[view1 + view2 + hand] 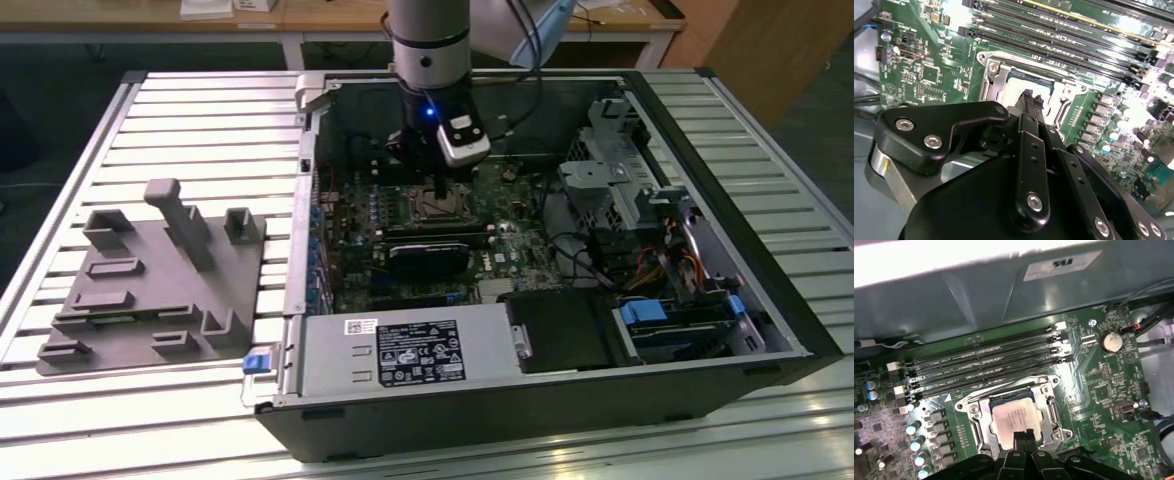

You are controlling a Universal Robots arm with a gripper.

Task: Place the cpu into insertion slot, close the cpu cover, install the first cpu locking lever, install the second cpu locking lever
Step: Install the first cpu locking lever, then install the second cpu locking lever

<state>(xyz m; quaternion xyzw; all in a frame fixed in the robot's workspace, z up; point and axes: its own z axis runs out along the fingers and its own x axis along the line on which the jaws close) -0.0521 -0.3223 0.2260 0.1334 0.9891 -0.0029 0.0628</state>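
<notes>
Off to the exterior view's left of the claw (442, 190), one grey moulded fixture tray (147, 290) sits on the ribbed metal table (200, 110), blocky and matte. The claw itself hangs inside the open black PC case (747, 330), its two black fingers (1024, 440) pinched together with nothing between them. Right under the tips is the cpu (1015, 419), one flat silvery square seated in the insertion slot (1004, 82), with the shiny cpu cover (1046, 402) framing it, lying flat. Beyond the claw run four long dark memory slots (984, 367) on the green board (1104, 390).
</notes>
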